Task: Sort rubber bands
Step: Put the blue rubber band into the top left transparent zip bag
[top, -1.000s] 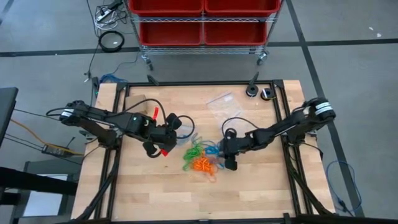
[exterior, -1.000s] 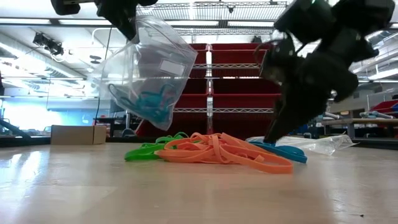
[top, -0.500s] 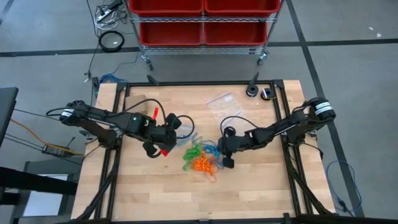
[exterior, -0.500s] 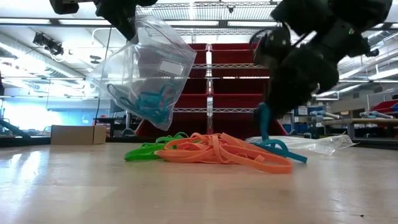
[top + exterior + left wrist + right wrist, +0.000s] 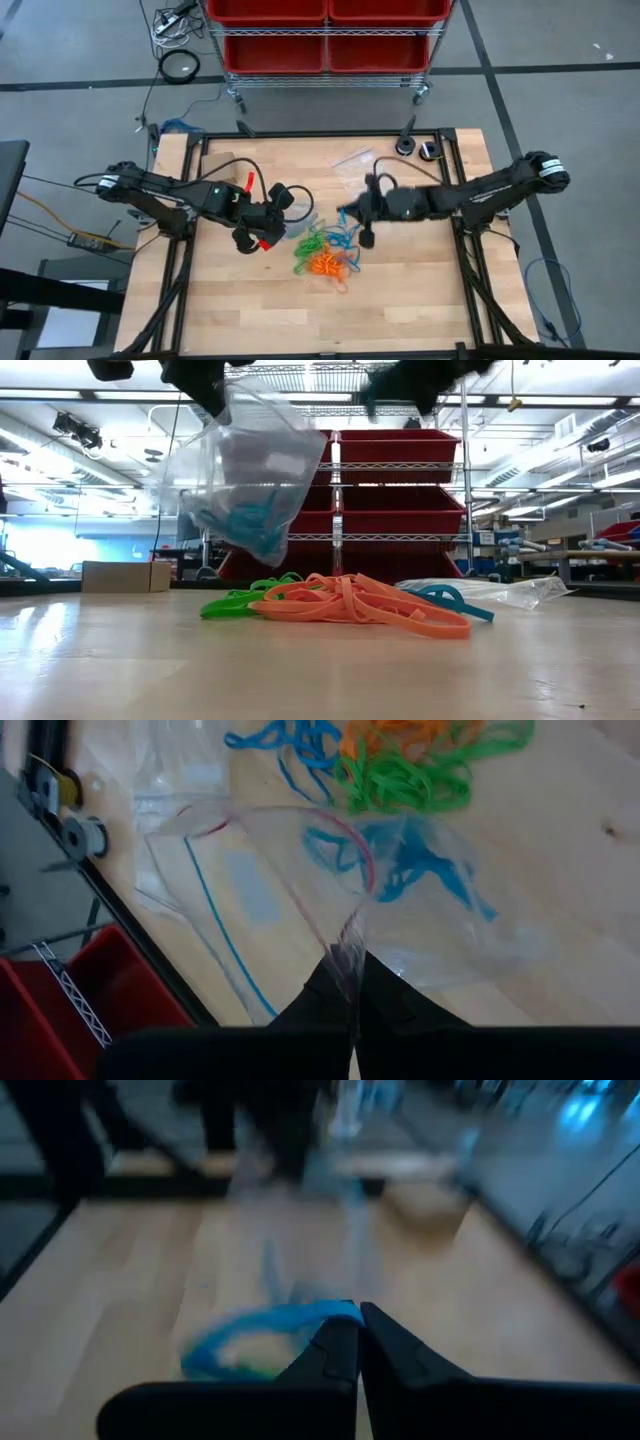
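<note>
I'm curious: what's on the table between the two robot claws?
In the high view, between left gripper and right gripper lies the top of the rubber-band pile: green and blue bands.

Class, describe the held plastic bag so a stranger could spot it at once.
Start at the wooden table and find the left gripper above it. It pinches a clear zip bag in the air. Unlike the flat bag on the table, it holds blue rubber bands.

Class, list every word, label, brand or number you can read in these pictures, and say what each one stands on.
No text can be read anywhere.
The clear plastic zip bag held by the left claw carries a pale rectangular label patch, but it shows no legible writing.
The small tan cardboard box shows no markings.
</note>
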{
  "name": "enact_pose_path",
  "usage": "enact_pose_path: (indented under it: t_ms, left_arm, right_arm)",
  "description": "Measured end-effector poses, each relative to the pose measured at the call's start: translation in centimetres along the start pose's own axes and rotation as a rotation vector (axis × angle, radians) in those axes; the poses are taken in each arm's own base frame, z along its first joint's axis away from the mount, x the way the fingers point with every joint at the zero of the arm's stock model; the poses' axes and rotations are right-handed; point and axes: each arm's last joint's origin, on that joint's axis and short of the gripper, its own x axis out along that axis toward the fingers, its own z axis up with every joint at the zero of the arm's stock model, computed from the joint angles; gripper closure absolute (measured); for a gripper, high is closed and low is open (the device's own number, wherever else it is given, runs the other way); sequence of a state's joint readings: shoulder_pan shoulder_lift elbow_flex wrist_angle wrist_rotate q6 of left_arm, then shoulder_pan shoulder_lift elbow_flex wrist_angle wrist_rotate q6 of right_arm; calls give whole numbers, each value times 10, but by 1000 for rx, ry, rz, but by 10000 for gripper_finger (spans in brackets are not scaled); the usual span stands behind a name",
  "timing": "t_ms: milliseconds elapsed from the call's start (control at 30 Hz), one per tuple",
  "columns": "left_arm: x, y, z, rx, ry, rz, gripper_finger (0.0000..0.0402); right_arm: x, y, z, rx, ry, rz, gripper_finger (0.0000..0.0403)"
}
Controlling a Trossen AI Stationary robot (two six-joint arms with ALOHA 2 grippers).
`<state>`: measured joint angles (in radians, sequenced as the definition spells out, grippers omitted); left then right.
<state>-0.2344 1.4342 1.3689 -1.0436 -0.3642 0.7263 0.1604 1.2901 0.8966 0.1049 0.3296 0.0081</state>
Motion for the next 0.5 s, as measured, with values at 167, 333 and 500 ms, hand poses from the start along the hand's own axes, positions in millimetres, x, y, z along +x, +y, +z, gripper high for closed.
enact_pose_path:
  t_ms: [167, 333, 500]
  left_arm:
    - [0, 1, 1, 3, -10, 5, 401]
    - [0, 3, 3, -7, -33, 25, 401]
    - [0, 3, 4, 9, -40, 33, 401]
  right_arm:
    - [16, -17, 37, -35, -60, -39, 403]
    - [49, -18, 48, -55, -51, 13, 403]
    - [81, -11, 46, -86, -3, 52, 403]
